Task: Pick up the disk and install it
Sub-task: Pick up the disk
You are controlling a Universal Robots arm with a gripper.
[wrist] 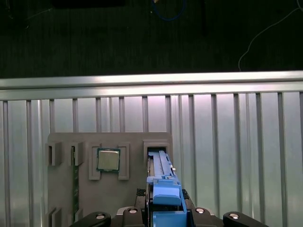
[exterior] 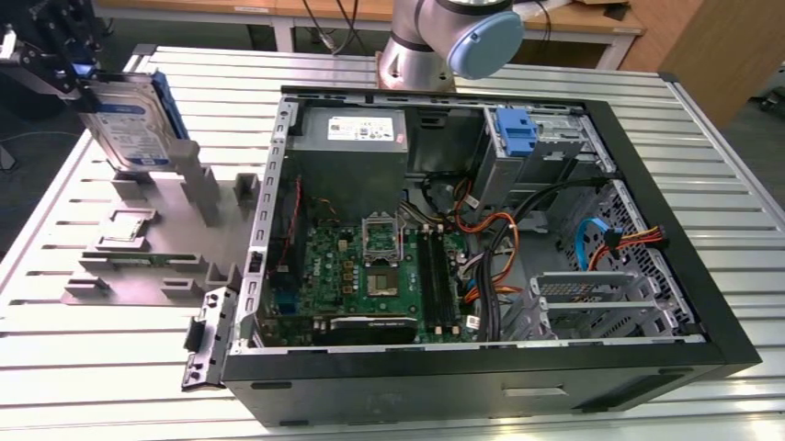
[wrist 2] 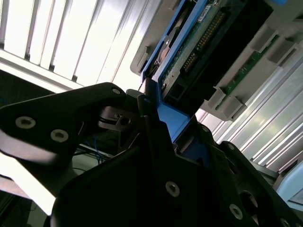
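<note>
The disk (exterior: 129, 124) stands upright at the exterior view's far left, a silver drive with a white-and-blue label and a blue rail frame along its edge. My gripper (exterior: 84, 84) is shut on its top end. The disk's lower edge sits at the tall posts of the grey holder (exterior: 160, 276); whether it touches the slot I cannot tell. In the first wrist view the blue rail (wrist: 163, 187) runs from my gripper (wrist: 163, 210) down toward the holder's slot (wrist: 158, 147). The second wrist view shows the disk's green circuit side (wrist 2: 199, 42) and blue rail (wrist 2: 170, 118).
An open computer case (exterior: 687, 276) lies at the exterior view's right, with a motherboard (exterior: 368, 266), a blue bracket (exterior: 516, 133) in the upper bay and a metal drive cage (exterior: 589, 303). A processor chip (wrist: 108, 160) and a memory stick (exterior: 135, 259) rest in the holder. The arm's base (exterior: 448, 37) stands behind the case.
</note>
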